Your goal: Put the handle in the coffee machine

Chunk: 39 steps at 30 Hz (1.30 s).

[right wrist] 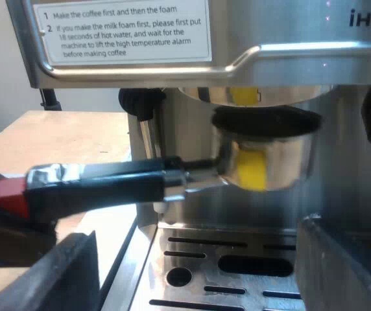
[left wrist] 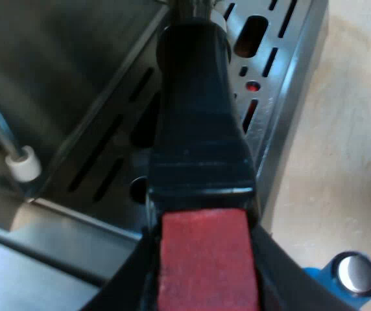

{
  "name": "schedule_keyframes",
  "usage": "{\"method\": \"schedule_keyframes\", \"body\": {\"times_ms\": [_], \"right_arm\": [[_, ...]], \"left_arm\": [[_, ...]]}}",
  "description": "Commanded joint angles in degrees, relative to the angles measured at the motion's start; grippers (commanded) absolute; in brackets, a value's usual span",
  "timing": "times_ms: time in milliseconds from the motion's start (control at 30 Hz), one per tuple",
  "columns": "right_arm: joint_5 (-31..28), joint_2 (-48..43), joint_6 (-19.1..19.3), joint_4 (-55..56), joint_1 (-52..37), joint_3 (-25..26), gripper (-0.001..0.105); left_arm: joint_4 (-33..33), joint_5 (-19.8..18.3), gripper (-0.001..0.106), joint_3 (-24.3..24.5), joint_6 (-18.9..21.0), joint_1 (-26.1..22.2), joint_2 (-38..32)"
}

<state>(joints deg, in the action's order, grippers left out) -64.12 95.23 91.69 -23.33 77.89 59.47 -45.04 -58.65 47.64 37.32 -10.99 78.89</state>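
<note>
Two numbered lines are read on the espresso machine's (right wrist: 283,26) label (right wrist: 124,29), opening "Make the coffee first and then the foam", and "iHON" is lettered farther along. The holder (right wrist: 263,159) is clamped at its red end by the left gripper (left wrist: 202,259), its metal cup just under the brew head (right wrist: 257,94) with open room above the slotted drip tray (right wrist: 257,246); its contents cannot be told. The right gripper (right wrist: 198,272) is spread wide, empty, before the tray.
</note>
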Motion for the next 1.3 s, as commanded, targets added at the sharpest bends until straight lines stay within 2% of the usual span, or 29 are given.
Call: {"method": "schedule_keyframes", "body": {"times_ms": [33,133,400,767,1200,1300], "right_arm": [[-0.4,-0.3,1.1,-0.5,-0.3,0.2,0.064],[-0.4,-0.3,1.1,-0.5,-0.3,0.2,0.064],[-0.4,-0.3,1.1,-0.5,-0.3,0.2,0.064],[-0.4,-0.3,1.1,-0.5,-0.3,0.2,0.064],[-0.4,-0.3,1.1,-0.5,-0.3,0.2,0.064],[-0.4,-0.3,1.1,-0.5,-0.3,0.2,0.064]], "left_arm": [[0.2,-3.2,0.0,0.9,-0.4,-1.4,-0.7],[0.2,-4.1,0.0,0.9,-0.6,-2.4,-0.7],[0.1,-5.6,0.0,0.9,-0.7,-1.4,-0.7],[0.1,-5.6,0.0,1.0,-0.7,0.0,-0.7],[0.3,-5.6,0.0,3.4,-0.3,0.0,-0.7],[-0.7,-7.3,0.0,3.4,-0.2,0.0,-0.7]]}}
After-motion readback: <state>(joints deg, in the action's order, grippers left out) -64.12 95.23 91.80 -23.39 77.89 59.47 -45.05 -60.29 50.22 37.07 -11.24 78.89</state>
